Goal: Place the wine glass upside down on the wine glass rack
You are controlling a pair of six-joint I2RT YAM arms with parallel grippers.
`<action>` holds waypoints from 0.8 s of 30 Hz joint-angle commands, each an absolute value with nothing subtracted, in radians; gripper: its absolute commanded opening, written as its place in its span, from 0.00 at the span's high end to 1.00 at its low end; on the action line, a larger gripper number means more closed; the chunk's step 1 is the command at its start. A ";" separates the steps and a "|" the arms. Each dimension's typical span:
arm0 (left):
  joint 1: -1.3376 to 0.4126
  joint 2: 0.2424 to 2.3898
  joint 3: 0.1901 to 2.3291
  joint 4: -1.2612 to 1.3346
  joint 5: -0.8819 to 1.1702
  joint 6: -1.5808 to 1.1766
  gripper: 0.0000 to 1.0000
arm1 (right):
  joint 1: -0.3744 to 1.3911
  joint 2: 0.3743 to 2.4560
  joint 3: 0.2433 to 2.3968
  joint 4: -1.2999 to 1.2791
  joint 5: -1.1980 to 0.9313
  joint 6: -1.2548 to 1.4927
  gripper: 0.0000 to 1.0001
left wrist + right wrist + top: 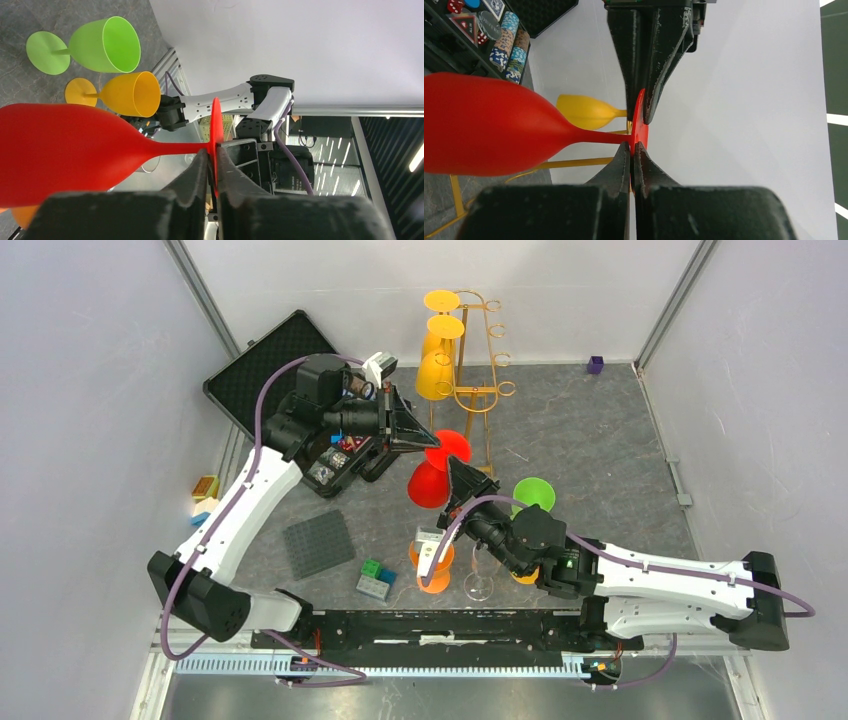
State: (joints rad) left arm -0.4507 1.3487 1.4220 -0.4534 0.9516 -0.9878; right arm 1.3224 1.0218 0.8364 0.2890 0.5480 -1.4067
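Left claw, right claw both clenched on red wine glass foot; bowl nearward, foot toward rack.

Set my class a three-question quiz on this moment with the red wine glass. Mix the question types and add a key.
1. True or false: the red wine glass is gripped by its bowl.
2. Multiple choice: which colour of glasses already hangs on the wine glass rack? A green, B yellow, C orange.
3. Short answer: what pinches the red glass's foot: the left gripper, the right gripper, or both?

Key: 1 false, it is held at the foot disc; 2 B; 3 both.
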 commanded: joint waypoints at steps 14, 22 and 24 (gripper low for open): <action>-0.468 1.361 1.463 -0.503 0.929 -0.924 0.98 | 1.330 1.011 0.837 0.338 0.580 -1.405 0.51; -0.466 1.380 1.537 -0.649 0.857 -0.812 0.98 | 1.330 1.023 0.862 0.258 0.546 -1.351 0.19; -0.465 1.387 1.560 -0.686 0.840 -0.784 0.98 | 1.330 1.036 0.882 0.220 0.528 -1.326 0.16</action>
State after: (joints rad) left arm -0.4625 1.3804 1.4826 -0.6075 0.8764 -0.8879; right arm 1.3224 1.0229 0.8337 0.2665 0.5587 -1.3846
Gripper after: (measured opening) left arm 0.041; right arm 0.818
